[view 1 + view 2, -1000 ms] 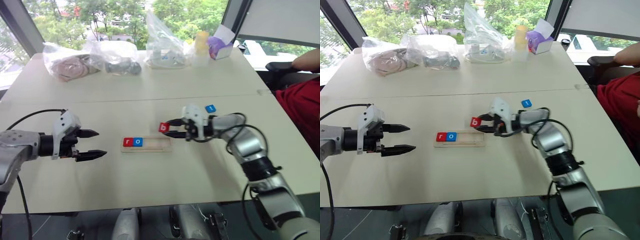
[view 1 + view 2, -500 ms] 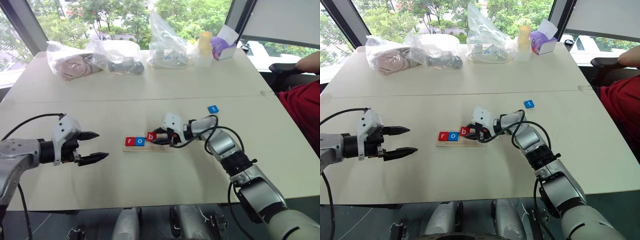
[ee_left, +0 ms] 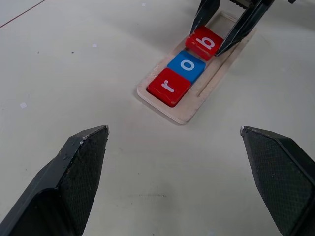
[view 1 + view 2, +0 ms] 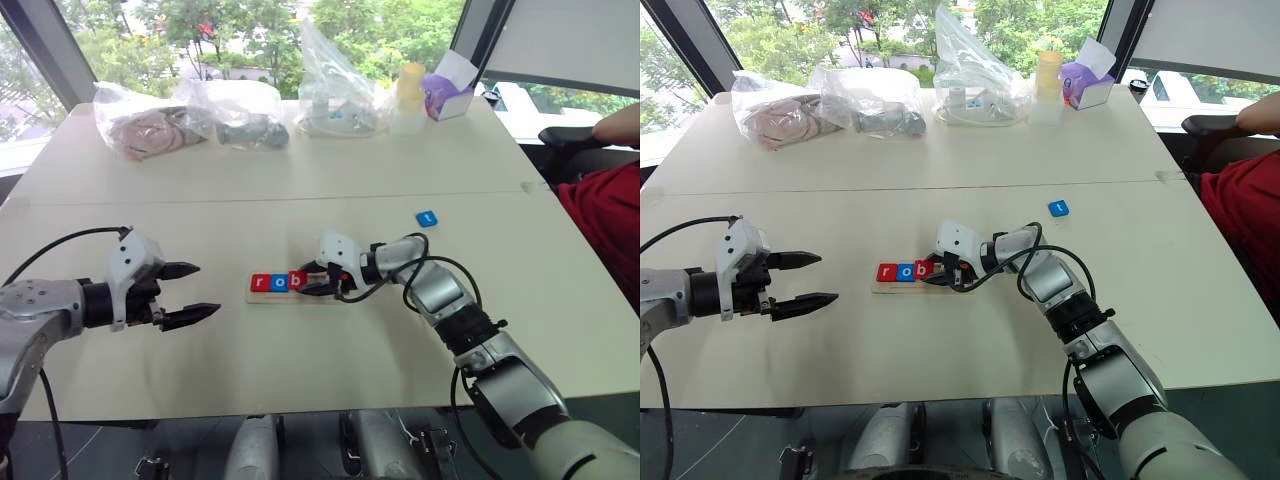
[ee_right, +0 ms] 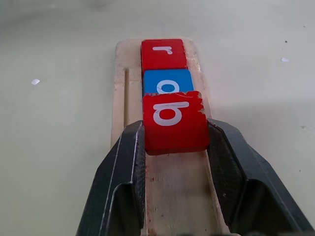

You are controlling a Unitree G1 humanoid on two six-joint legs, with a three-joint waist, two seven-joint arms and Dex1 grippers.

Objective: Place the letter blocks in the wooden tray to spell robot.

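Observation:
The wooden tray (image 4: pixel 325 293) lies mid-table. Its left end holds a red r block (image 4: pixel 260 283) and a blue o block (image 4: pixel 279 282). My right gripper (image 5: pixel 175 127) is shut on a red b block (image 5: pixel 174 125), holding it in the tray right against the o, with one black finger on each side. A blue t block (image 4: pixel 427 217) lies loose on the table, far right of the tray. My left gripper (image 4: pixel 203 290) hovers open and empty left of the tray, pointing at it. The left wrist view has the three blocks in a row in the tray (image 3: pixel 206 88).
Clear plastic bags (image 4: pixel 150 125) (image 4: pixel 335 100) line the table's far edge, with a pale cup (image 4: pixel 405 85) and a purple tissue box (image 4: pixel 447 90). A person in red (image 4: pixel 605 215) sits at the right edge.
My right gripper carried the red b block left and down from above the table into the tray beside the blue o. The left gripper stayed put.

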